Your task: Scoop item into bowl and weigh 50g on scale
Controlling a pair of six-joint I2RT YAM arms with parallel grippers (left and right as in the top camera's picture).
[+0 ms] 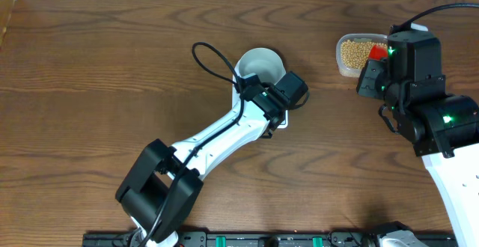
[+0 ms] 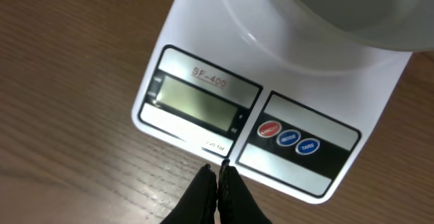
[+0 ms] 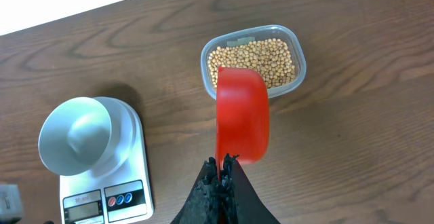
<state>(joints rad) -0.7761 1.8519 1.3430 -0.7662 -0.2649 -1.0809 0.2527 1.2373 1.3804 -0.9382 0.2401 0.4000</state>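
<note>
On the wooden table (image 1: 112, 52), the left arm reaches from the near-left edge toward the middle. The left gripper (image 2: 220, 181) hangs at the front edge of the white kitchen scale (image 2: 203, 61), its fingers pressed together with nothing between them. Whether the tip touches the scale's edge is hard to tell. The grey LCD (image 2: 196, 102) shows no digits that can be read, and beside it sit three round buttons (image 2: 288, 137), one red and two blue. The white bowl (image 2: 325, 20) stands on the scale's platform, and it looks empty in the right wrist view.

Well apart to the right, a clear plastic tub (image 3: 300, 68) holds the soybeans (image 3: 254, 58), a full layer of them. The red scoop (image 3: 242, 119) points at the tub, its front lip overlapping the tub's near rim. The right gripper (image 3: 222, 173) pinches the scoop's near end, its fingers closed tight on it.
</note>
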